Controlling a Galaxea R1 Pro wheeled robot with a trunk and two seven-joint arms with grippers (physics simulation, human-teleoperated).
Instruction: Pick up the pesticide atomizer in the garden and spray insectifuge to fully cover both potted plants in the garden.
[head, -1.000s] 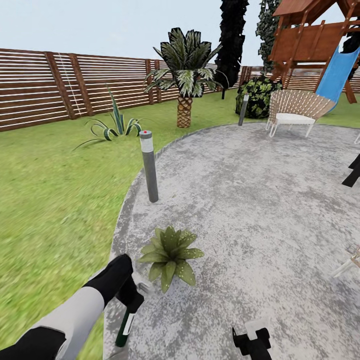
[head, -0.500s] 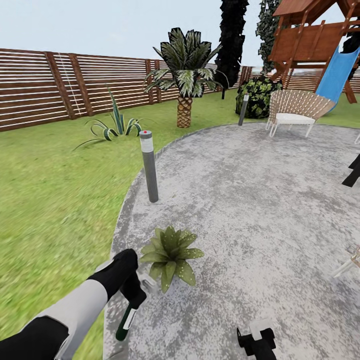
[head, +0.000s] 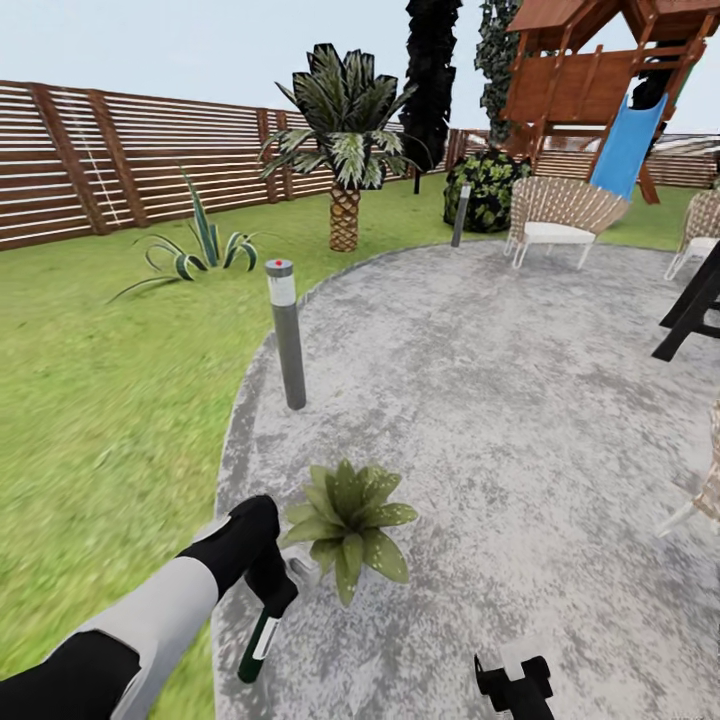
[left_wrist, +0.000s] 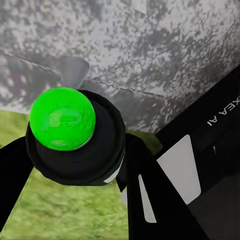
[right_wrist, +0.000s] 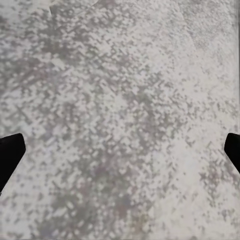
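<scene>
Dark green-tipped pesticide atomizer hangs tilted beside speckled potted plant

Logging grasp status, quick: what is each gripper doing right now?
Left gripper: shut on the pesticide atomizer.
Right gripper: open, holding nothing.

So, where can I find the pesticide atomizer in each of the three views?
Head view: the pesticide atomizer hangs at lower left, in the left pincer.
Left wrist view: its green tip faces the camera.
Right wrist view: not in it.
Shared landmark: the grey stone patio.
</scene>
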